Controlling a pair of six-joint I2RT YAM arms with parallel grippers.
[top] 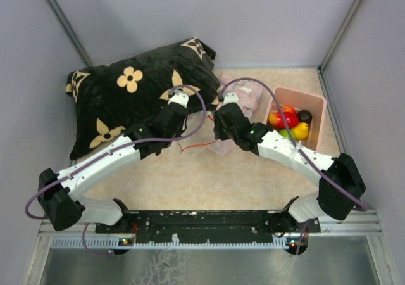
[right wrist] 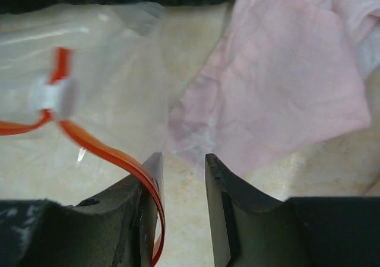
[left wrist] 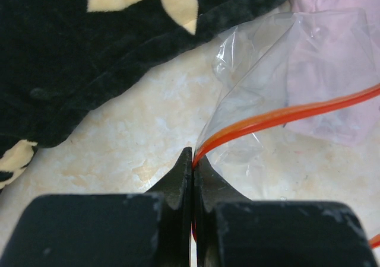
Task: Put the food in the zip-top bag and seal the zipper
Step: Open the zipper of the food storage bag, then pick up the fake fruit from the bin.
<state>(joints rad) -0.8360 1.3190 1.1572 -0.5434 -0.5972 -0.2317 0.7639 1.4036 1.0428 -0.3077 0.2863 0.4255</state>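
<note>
Left hand: the left hand (left wrist: 193, 161) is clamped tight, no gap between its fingers, pinching the zipper (left wrist: 285, 115) where the orange-red strip meets the fingertips.
Right hand: the right hand (right wrist: 184, 160) stands narrowly parted, with nothing gripped; the strip curves down against the inner face of one finger (right wrist: 149, 184), and the other finger is clear of it.
Zip-top bag: the zip-top bag (left wrist: 261, 59) hangs crinkled above the worktop (top: 209, 177) between the two hands, partly over the pink cloth (right wrist: 285, 83) and just beside the black flowered pillow (top: 126, 101).
Slider: a white slider tab (right wrist: 54, 95) sits on the strip, apart from the right hand's fingers.
Food: the food (top: 286, 118) is piled in the pink bin (top: 314, 101), to the right of the bag.
</note>
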